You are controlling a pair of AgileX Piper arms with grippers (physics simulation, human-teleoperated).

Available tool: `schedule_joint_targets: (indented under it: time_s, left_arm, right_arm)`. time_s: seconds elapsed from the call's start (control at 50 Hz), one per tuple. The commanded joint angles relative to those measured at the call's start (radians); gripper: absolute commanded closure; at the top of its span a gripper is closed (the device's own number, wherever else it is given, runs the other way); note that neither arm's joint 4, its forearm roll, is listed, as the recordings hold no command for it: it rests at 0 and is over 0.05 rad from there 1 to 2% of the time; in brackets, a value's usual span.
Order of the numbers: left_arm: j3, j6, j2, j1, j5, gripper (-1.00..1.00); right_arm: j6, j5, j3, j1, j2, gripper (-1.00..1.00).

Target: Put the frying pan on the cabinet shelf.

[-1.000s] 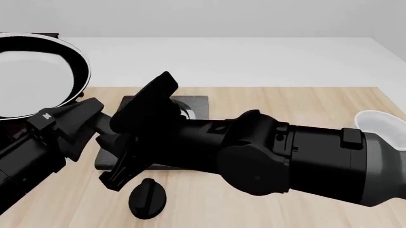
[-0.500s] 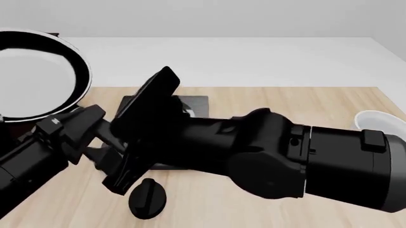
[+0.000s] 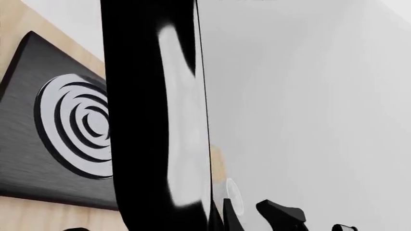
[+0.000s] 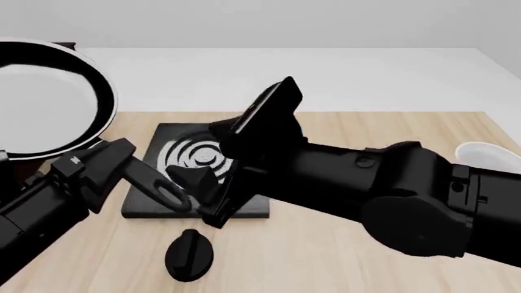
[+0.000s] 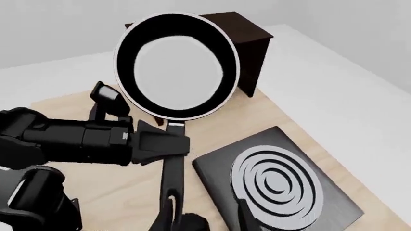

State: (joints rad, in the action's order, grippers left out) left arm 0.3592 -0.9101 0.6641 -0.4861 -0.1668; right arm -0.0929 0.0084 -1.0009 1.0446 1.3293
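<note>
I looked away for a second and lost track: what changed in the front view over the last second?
The right arm swung rightward, uncovering the ringed black slab and the pan handle; its gripper now sits by the handle's end. The frying pan, held up by the left gripper, barely moved. The black knob and white bowl stayed.

Setting: a light wooden desk (image 4: 366, 262) with a pale, straight-grained top, its far edge running level across the front view. Beyond the desk lies a plain white floor (image 4: 326, 76), flat and unmarked. A pale grey wall (image 4: 285, 21) closes the far side, meeting the floor in a straight line. Lighting is even and diffuse, with soft shadows on the desk surface. The right wrist view shows the same white floor around the desk corner.
</note>
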Motion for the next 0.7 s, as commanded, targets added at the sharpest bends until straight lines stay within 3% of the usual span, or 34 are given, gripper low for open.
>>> schedule_joint_targets:
  time_s: [0.02,0.1,0.34,0.5,0.56,0.7]
  left_arm:
    - [0.016,-0.003,-0.008,0.01,-0.017,1.0]
    - [0.009,0.003,-0.001,0.005,-0.027,1.0]
    - [-0.008,0.004,0.011,0.005,-0.052,1.0]
    - [-0.019,-0.013,0.029,-0.004,-0.085,1.0]
    - [-0.014,-0.016,0.037,0.001,-0.09,1.0]
    - [0.003,-0.021,0.056,0.023,-0.102,1.0]
  right_arm:
    - [-0.003,-0.109,0.203,-0.122,-0.127,-1.0]
    - [-0.009,-0.144,0.275,-0.174,-0.171,-1.0]
    - [0.046,-0.164,0.43,-0.339,-0.324,-1.0]
    - [-0.027,-0.213,0.552,-0.456,-0.394,-1.0]
    - [0.018,-0.204,0.583,-0.472,-0.439,-1.0]
    - [0.036,-0.238,0.67,-0.536,-0.529,-1.0]
